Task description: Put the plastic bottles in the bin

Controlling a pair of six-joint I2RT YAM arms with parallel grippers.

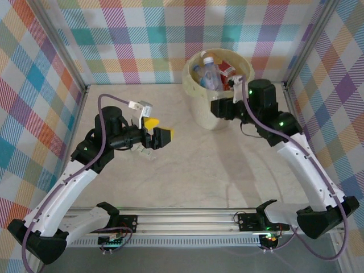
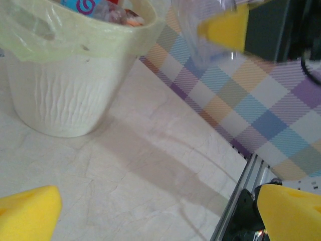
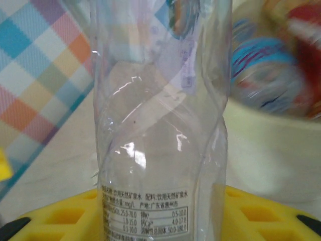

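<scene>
Beside the bin (image 1: 200, 108), upper centre-right of the overhead view, the right gripper (image 1: 220, 108) points left at the bucket's front-right wall. It is clamped on a clear plastic bottle (image 3: 160, 125). In the right wrist view the bottle's long axis runs straight up the frame, with small printed text at the lower end against a yellow finger pad (image 3: 261, 216). Which end carries the cap cannot be told. To its right there lies the cream bin wall (image 3: 271, 150), with blurred blue and red bottles above the rim.

Several bottles (image 1: 211, 74) already lie heaped inside the bin.

The right arm rises from the lower right corner and slants up-left, its wrist bent toward the bin. The left arm climbs from the lower left, elbow bent, forearm aimed right. The left gripper (image 1: 158, 129) hangs over the table (image 1: 187, 165) at centre-left, jaws spread wide with nothing between them.
</scene>
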